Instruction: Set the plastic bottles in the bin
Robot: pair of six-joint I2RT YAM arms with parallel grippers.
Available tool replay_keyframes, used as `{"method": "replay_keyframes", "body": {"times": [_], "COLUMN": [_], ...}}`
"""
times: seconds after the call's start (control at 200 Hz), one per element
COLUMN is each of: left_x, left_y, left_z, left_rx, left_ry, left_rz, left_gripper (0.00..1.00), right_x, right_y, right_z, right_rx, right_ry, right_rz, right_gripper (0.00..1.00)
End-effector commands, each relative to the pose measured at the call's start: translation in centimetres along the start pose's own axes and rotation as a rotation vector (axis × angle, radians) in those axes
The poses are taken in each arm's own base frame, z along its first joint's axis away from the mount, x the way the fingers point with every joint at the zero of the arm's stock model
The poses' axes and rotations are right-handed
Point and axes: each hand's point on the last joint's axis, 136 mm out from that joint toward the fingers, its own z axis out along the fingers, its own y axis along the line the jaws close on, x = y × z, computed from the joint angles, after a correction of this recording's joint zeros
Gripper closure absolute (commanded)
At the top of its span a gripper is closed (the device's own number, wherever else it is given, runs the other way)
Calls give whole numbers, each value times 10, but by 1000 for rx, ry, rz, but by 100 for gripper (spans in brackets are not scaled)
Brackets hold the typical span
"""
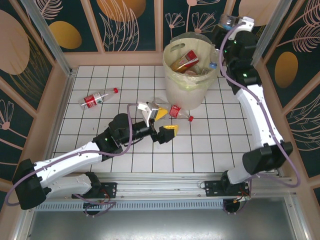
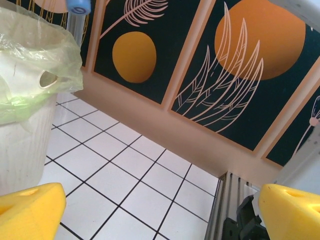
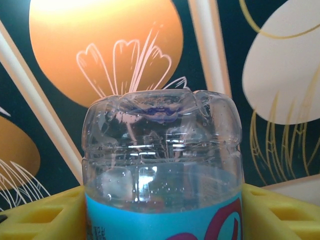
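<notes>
A clear plastic bottle with a turquoise label (image 3: 162, 165) is clamped in the right gripper (image 3: 160, 212), whose blocky yellow fingers (image 3: 285, 210) press against its two sides. Its lobed, dimpled base points away from the wrist camera, and small droplets cling inside the glossy wall. From above, this bottle (image 1: 227, 21) sits high at the far right, near the back wall and just past the rim of the bin (image 1: 185, 92). The bin is a large round white bucket, lined with a thin, crinkled, pale yellow-green bag that folds over its lip. Several items already lie heaped inside it, among them a red-and-gold package (image 1: 186, 61). Down on the table, a crumpled clear bottle with a red band (image 1: 179, 112) lies on its side against the near foot of the bin, just beside the left gripper (image 1: 164, 122). That gripper's jaws are spread wide with nothing between them. In its wrist view the two matte yellow pads (image 2: 27, 210) sit at the bottom corners, with bare tile between them and the bin's ribbed white wall (image 2: 25, 145) at the left. Well apart, toward the left wall, a slim clear bottle with a red label and red cap (image 1: 99, 98) lies flat. The table (image 1: 225, 135) is smooth white square tiles with dark grid lines. It is enclosed by dark teal wall panels (image 1: 45, 30), printed with orange discs and pale leaf outlines and set in peach-coloured frames.
</notes>
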Motion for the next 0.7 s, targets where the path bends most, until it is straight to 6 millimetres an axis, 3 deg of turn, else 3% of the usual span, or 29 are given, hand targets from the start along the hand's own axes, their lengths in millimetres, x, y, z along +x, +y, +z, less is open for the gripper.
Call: {"method": "replay_keyframes", "body": {"times": [0.0,0.17,0.345,0.56,0.696], "left_x": [-9,-8,-4,0,4], "left_y": [-6,-6,-6,-3,-2], "left_z": [-6,-7,-5,-3,-2], "left_rx": [9,4,9,1,-6], "left_ry": [5,9,22,39,54], "left_rz": [33,26,22,22,22], "left_gripper": [2,1,1,1,1], "right_x": [2,44,91,123,134], "right_y": [20,19,11,-3,-9], "right_z": [17,55,80,86,85], "right_rx": [-72,-62,-47,-23,-7], "right_ry": [23,140,266,358,390], "right_rz": [-52,-154,-247,-275,-290], "right_gripper": [33,32,30,28,16]}}
